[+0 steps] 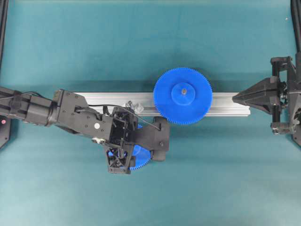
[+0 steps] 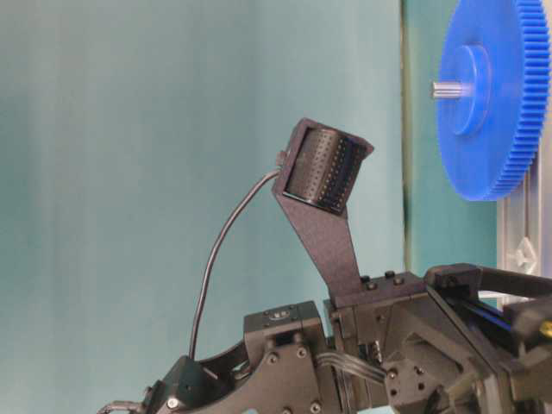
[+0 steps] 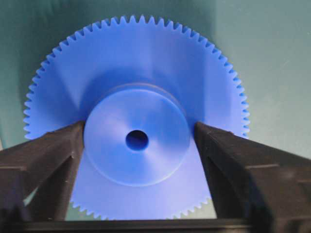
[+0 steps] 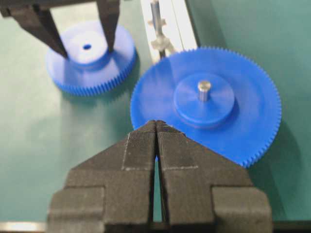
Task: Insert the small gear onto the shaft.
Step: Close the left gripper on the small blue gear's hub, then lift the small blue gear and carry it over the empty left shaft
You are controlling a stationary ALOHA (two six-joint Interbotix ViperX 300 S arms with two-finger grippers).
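— Materials? Shapes?
— Blue plastic small gear (image 3: 136,141): fine teeth, raised round hub, dark centre hole; flat on teal surface (image 1: 211,179). Thin silvery shaft (image 4: 154,14) on aluminium rail (image 1: 225,104), beside wider gear (image 1: 183,96).
— Claws?
— Left claw (image 3: 138,141) straddling hub, fingers (image 3: 53,155) at its sides. Right claw (image 4: 155,128) pressed together, empty.

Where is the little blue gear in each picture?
Overhead: the small gear peeks out low in the middle, mostly hidden under the left gripper.
Table-level: not in it; only the big gear shows.
Left wrist: it fills the middle, its hub between the jaws.
Right wrist: top left, its hub between the left gripper's jaws.
Shared landmark: the big gear, in three views, not in the left wrist view.
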